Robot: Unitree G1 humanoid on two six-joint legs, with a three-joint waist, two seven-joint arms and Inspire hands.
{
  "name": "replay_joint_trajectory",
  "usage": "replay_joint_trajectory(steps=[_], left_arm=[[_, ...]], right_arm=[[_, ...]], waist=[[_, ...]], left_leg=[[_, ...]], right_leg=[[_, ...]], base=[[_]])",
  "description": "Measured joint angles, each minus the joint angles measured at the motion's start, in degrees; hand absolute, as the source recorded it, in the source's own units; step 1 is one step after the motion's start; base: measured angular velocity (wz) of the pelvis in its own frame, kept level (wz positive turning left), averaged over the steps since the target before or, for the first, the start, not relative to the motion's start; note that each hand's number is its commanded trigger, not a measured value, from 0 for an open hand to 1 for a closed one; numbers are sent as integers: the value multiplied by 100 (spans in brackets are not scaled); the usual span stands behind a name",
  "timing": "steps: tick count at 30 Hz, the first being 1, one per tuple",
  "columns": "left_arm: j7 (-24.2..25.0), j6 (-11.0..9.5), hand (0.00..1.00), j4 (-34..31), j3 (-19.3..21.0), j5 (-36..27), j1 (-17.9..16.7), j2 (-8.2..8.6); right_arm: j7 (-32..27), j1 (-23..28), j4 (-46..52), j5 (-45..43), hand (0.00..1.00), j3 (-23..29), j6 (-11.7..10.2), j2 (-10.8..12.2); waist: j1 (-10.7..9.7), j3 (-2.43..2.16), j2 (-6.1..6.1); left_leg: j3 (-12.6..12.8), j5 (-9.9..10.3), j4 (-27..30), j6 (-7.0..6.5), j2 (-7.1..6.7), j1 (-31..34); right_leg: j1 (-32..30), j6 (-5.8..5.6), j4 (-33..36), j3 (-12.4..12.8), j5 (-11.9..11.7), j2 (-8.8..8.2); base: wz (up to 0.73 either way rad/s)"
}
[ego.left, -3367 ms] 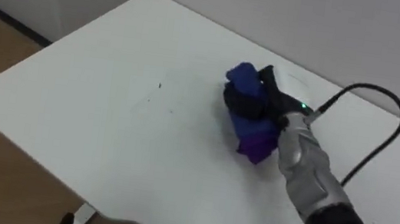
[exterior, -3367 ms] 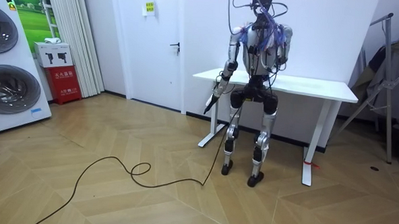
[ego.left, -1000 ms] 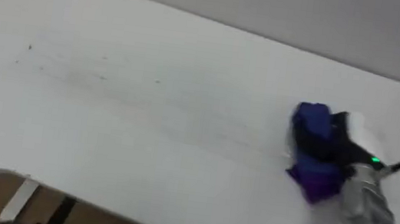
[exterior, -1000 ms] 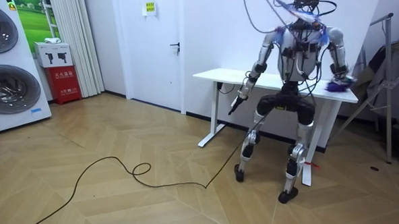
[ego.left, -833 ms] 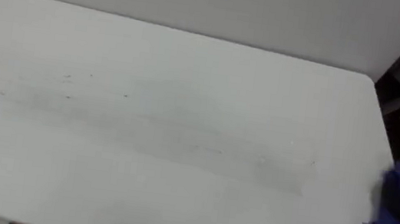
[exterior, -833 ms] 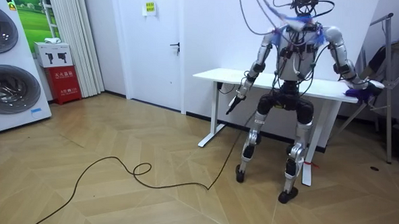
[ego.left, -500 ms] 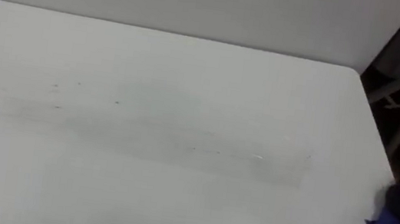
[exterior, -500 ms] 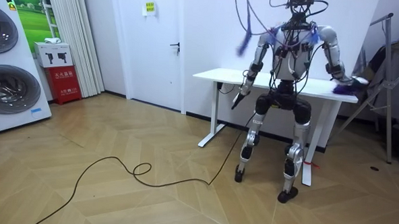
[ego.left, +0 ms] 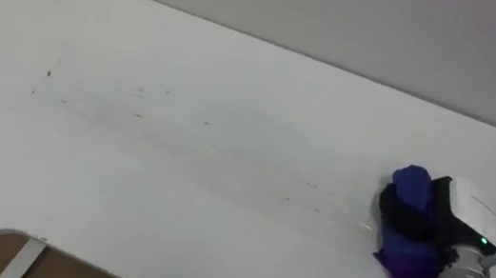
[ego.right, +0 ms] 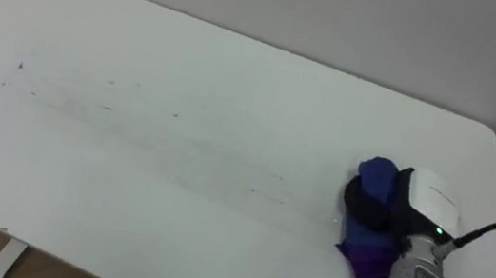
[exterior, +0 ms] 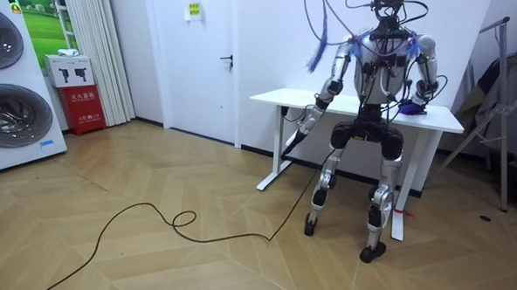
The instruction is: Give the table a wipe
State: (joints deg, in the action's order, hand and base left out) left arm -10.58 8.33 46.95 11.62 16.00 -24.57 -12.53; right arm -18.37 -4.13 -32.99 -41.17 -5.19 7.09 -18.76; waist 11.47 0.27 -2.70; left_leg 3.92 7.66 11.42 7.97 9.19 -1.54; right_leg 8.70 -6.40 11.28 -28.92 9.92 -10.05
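Blue cloth (ego.left: 402, 260) sits near the table's (ego.left: 176, 178) right end, clamped in the right hand's (ego.left: 444, 215) curled fingers, forearm low. Left hand (exterior: 305, 123) hangs before the table, grip unreadable.

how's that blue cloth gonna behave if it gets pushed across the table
Probably floppy: the cloth lies bunched in folds in the right robot hand, so it should crumple rather than keep a shape. It looks light for its bulk. On the smooth white table it would likely slide easily and not roll.
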Motion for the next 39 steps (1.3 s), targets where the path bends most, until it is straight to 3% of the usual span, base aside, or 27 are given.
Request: replay_joint_trajectory(steps=[3, 7, 9, 11, 12, 13, 14, 18, 23, 29, 39], left_arm=[[-13, -40, 0, -345, -214, 210, 190, 95], [-14, 24, 0, -491, -503, 388, 673, 98], [-12, 56, 0, -569, -631, 422, 763, 80], [-8, 125, 0, -755, -747, 422, 816, 74], [-2, 157, 0, -820, -836, 419, 840, 74], [13, 185, 0, -820, -890, 412, 877, 82], [21, 201, 0, -820, -923, 410, 883, 83], [143, 211, 0, -811, -980, 408, 880, 83], [264, 211, 0, -817, -980, 414, 966, 159], [303, 189, 0, -799, -1013, 292, 1303, 228], [266, -208, 0, -715, -1092, 162, 1343, 408]], right_arm=[[225, -137, 23, -136, 100, -171, 171, 93], [682, -627, 118, -295, 100, -845, 406, 230], [844, -895, 124, -458, 95, -1128, 527, 366], [988, -1044, 217, -644, 74, -1394, 579, 500], [1018, -1049, 345, -707, 49, -1511, 647, 570], [1045, -1034, 484, -733, 8, -1588, 697, 608], [1054, -1021, 553, -774, 0, -1624, 709, 614], [1126, -791, 947, -859, 0, -1649, 743, 614], [1332, -617, 1356, -1013, 0, -1640, 743, 595], [1488, -326, 1763, -1328, 0, -1601, 711, 610], [1299, 182, 2156, -1070, 0, -1449, 93, 575]], waist=[[166, -11, 17], [290, -17, -104], [331, -17, -167], [343, -20, -214], [371, -20, -234], [402, -18, -236], [421, -17, -237], [422, -4, -218], [269, 61, -89], [151, 21, -17], [-157, -7, 33]], left_leg=[[-16, -57, -38, 0, 0, -19], [13, -116, -97, 3, 0, 30], [17, -118, -104, 1, -1, 59], [17, -118, -138, 1, -10, 49], [19, -118, -176, 2, -12, 37], [19, -118, -186, 2, -12, 38], [19, -118, -191, 2, -12, 38], [16, -117, -196, 2, -19, 30], [19, -117, -199, 2, -18, -2], [29, -114, -220, 5, -18, 2], [106, -116, -221, 2, -19, -66]], right_leg=[[-44, 20, 53, 68, 42, 9], [-240, 71, 136, 220, 6, 11], [-294, 75, 134, 278, -5, 16], [-302, 74, 127, 311, -6, 17], [-301, 73, 121, 302, -6, 17], [-297, 69, 111, 286, -3, 17], [-293, 67, 104, 283, -2, 19], [-226, 64, 36, 222, -3, 31], [-184, 60, 8, 208, 0, 40], [-224, 60, 31, 251, -1, 39], [-220, 60, 27, 376, -2, 38]], base=[[-3], [-16], [-10], [-2], [3], [3], [0], [5], [2], [-2], [-4]])
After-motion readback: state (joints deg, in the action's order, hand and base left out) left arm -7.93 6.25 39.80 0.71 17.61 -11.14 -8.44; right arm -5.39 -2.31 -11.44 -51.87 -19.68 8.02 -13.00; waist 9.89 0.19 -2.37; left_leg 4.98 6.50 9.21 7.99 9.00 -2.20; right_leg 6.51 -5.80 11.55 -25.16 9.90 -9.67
